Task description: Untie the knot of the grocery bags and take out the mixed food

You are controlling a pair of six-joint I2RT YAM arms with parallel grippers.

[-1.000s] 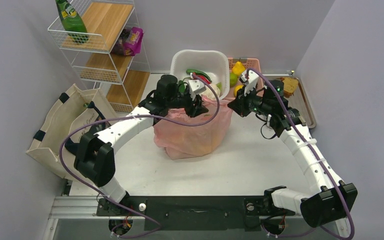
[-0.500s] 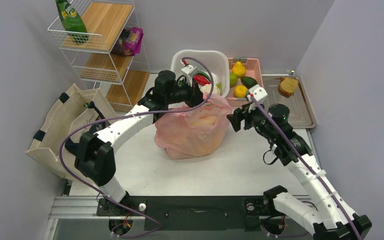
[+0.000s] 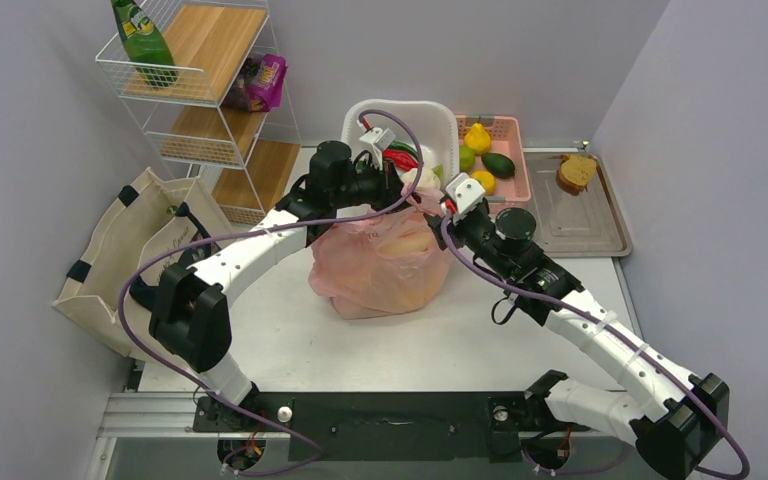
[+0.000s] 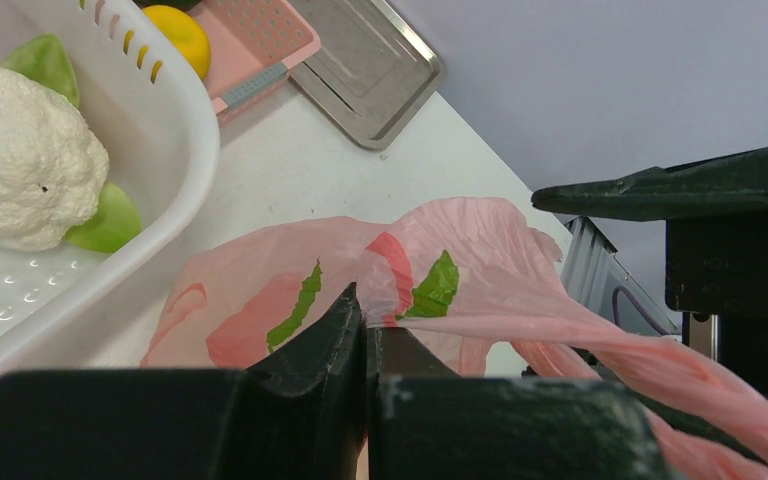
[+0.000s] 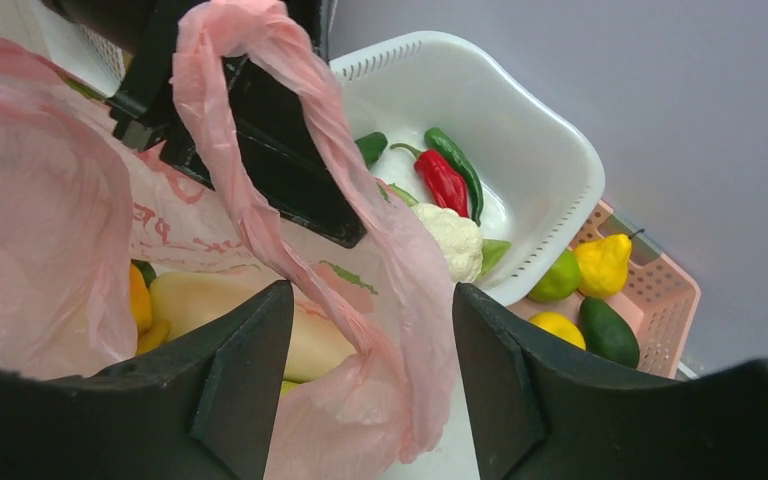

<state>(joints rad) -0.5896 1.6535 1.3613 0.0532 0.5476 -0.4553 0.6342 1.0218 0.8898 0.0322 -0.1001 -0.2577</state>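
Beside the pink bag (image 3: 380, 262), open right fingers (image 5: 245, 390) have swung in; left fingers (image 4: 320, 365) pinch its handle (image 4: 600, 345).

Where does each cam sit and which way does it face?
Top external: above, behind the bases, looking down at the table; both arms show, either side of the pink plastic bag.
Left wrist: looks past the shut left gripper, pinching the bag's handle, towards the metal tray.
Right wrist: looks through the open right gripper at the handle loop and basket.
Shared: both wrist views show the cauliflower.
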